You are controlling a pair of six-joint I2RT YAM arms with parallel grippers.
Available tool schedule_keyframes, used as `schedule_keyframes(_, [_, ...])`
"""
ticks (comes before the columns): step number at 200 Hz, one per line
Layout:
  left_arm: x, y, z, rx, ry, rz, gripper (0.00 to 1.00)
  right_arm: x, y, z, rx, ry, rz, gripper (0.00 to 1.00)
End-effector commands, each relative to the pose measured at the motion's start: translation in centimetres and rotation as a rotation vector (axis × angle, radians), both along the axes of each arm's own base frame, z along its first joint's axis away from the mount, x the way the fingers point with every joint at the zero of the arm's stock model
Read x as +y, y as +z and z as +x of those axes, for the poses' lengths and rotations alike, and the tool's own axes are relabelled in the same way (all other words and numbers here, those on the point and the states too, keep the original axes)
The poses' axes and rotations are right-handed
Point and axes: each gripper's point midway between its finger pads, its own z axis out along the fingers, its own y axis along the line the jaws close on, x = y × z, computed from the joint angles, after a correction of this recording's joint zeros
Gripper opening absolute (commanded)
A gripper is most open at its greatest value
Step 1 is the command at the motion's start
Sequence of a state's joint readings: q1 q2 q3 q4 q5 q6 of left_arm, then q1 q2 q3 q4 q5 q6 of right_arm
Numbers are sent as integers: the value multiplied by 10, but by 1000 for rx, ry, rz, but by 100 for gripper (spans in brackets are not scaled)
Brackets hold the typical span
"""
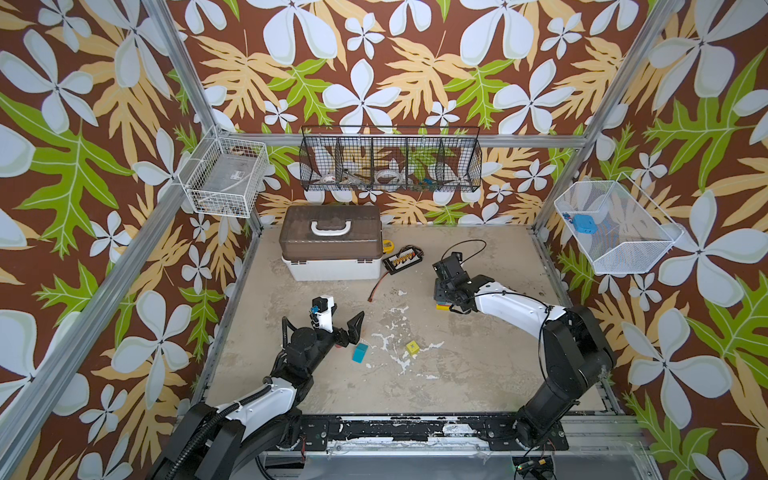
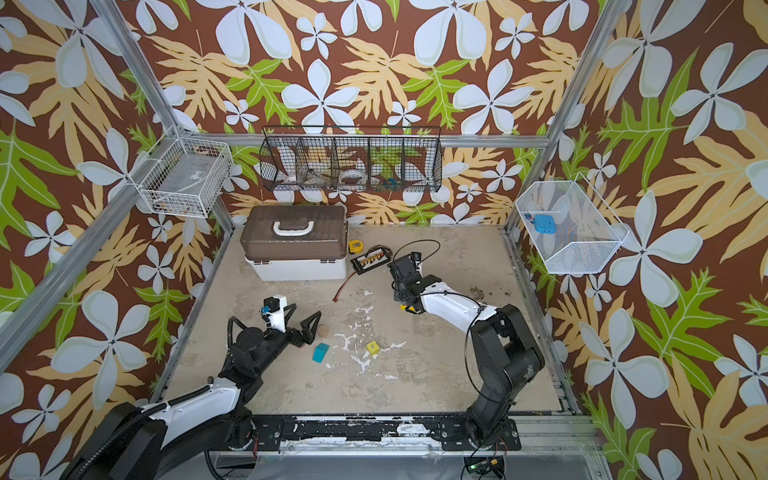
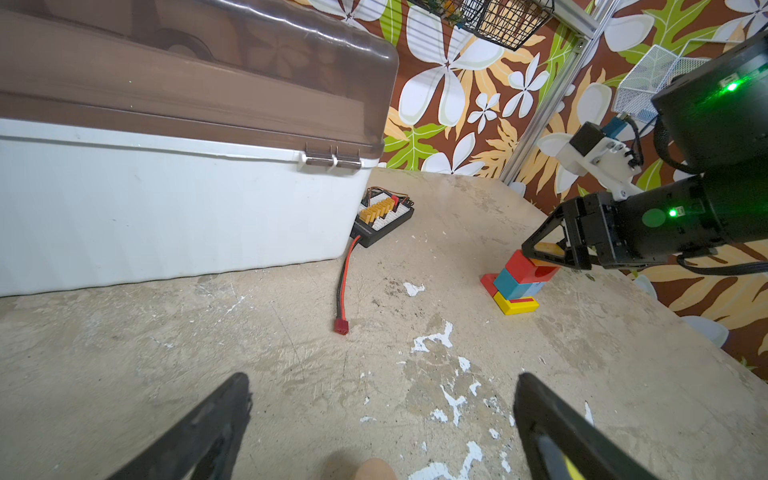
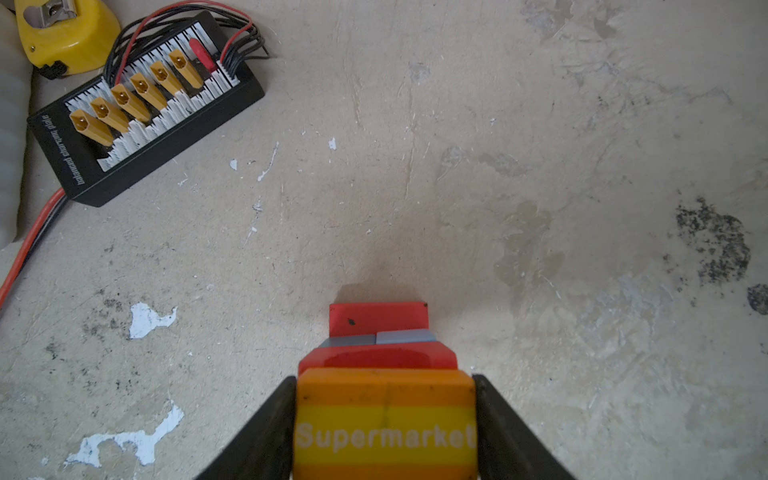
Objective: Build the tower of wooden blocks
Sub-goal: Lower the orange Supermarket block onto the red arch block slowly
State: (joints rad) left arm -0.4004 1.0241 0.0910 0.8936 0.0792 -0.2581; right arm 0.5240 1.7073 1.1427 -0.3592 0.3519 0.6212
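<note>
Because the next layer must land square on the stack, the right claw (image 4: pixel 384 380) pinches the orange block (image 4: pixel 384 432) by its two ends. The lettered face is turned toward the wrist, and the underside is left free for seating. The tower (image 3: pixel 517 284) stands directly beneath this claw: a yellow base (image 3: pixel 515 306), a blue block (image 3: pixel 510 282) and a red arch (image 3: pixel 525 266) on top. Whether the orange block already touches the red arch or hangs just above it cannot be determined.

Judgement: this is the placement step. Release only once the block is level and centred, since an overhang may tip the narrow stack.

The left claw (image 3: pixel 384 380) is spread wide and holds nothing. It is well apart from the tower, so it cannot disturb it. A tan cylinder (image 2: pixel 323 331) lies close under this claw, a teal block (image 1: pixel 360 352) just beside it and a yellow cube (image 1: pixel 412 347) farther off, all within reach for later pickup.
</note>
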Motion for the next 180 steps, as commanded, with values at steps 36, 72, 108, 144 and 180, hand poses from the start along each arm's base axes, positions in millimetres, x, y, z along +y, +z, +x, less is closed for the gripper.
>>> schedule_keyframes(36, [0,6,2,-20,5,-6,100,2,0,2,1,-1,2,64])
schedule_keyframes(72, [0,6,2,-19,5,-6,100,1,-2,2,7,-2,-11,64])
schedule_keyframes(108, [0,6,2,-18,5,-5,100,0,-2,2,12,6,-26,64])
schedule_keyframes(144, [0,6,2,-19,5,-5,100,0,-2,1,13,23,-32,67])
schedule_keyframes(180, [0,6,2,-17,4,-5,100,-1,-2,0,14,33,-41,71])
